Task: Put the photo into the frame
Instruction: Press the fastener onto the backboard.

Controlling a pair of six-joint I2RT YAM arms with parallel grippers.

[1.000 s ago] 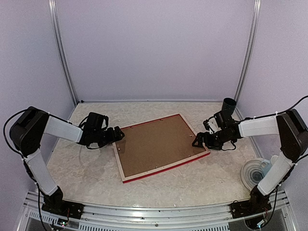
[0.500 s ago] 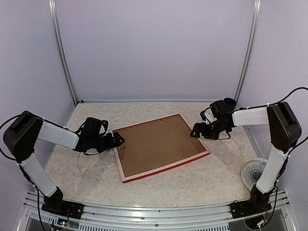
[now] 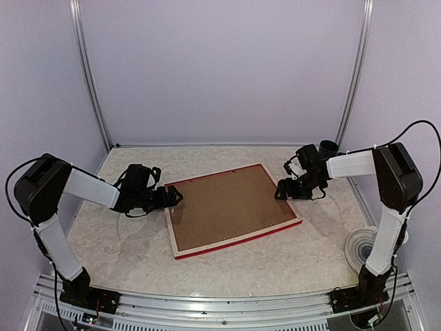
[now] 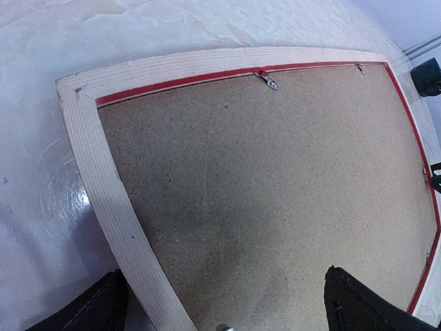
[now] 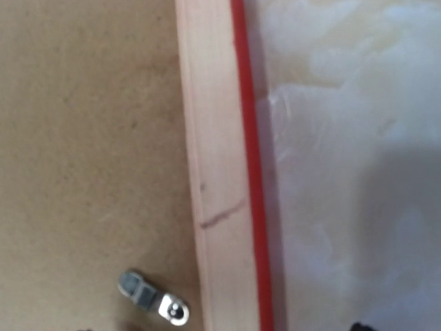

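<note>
On the left, the left arm is reaching in low over the table point(image 3: 124, 241), and the left gripper point(image 3: 173, 198) is hanging at the frame's far-left corner. Its fingers point(image 4: 103, 310) are standing wide apart and holding nothing. In the wrist view one finger is showing over the table outside the left rail and the other over the brown board inside it.

The frame point(image 3: 234, 241) is lying flat in the middle of the table, back side up and turned at a slant, with its red edge showing along the near side. Its pale wooden rail point(image 4: 110, 207) is running around the backing board point(image 3: 231, 207), which is sitting inside the frame and filling it. A small metal tab point(image 4: 269, 81) is lying on the board at the far rail.

Further right, the right gripper point(image 3: 282, 189) is hovering over the frame's right rail near its middle. Its camera is looking straight down on the rail point(image 5: 213, 172), with another metal tab point(image 5: 153, 298) just beside it on the board. Hardly any of the fingers are showing, but this gripper is spread; I cannot tell whether it is touching the frame.

Behind that arm a dark cup point(image 3: 329, 147) is standing near the back corner, and a round clear plastic object point(image 3: 362, 247) is resting at the table's right edge.
</note>
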